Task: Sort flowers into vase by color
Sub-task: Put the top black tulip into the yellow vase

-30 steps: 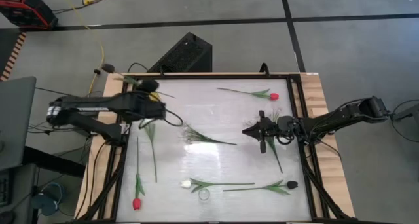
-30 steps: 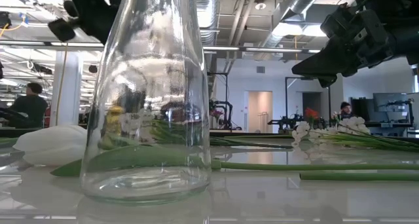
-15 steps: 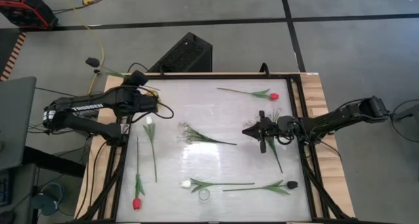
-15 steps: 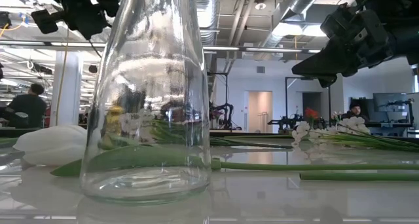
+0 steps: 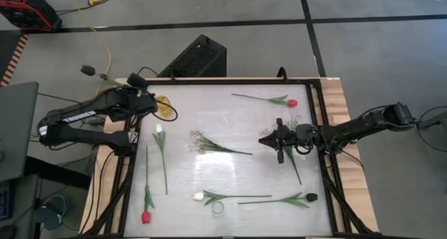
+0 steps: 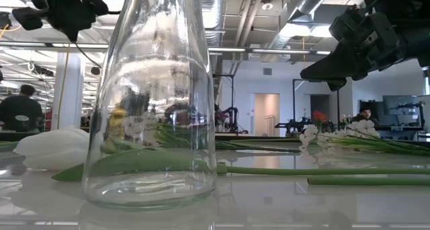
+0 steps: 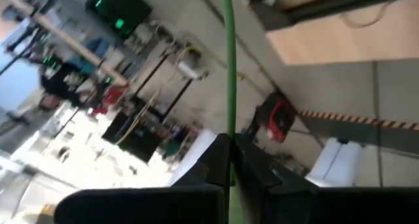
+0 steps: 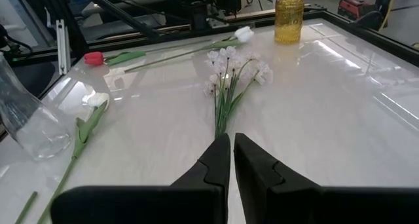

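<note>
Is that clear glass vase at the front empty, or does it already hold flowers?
Empty: the clear vase stands upright, and the stems seen through it lie on the table behind.

We count two red tulips, one [image 5: 292, 103] by the right edge and one [image 5: 146, 216] at a left corner. We count two white tulips [image 5: 158, 129] [image 5: 198, 196], two dark tulips, one [image 5: 311, 196] on the table and one [image 5: 87, 70] beyond its left edge, and two sprigs of white blossoms [image 5: 199, 142] [image 5: 290, 120]. We count two vases, a clear vase [image 5: 218, 207] and an amber vase [image 5: 164, 105].
</note>
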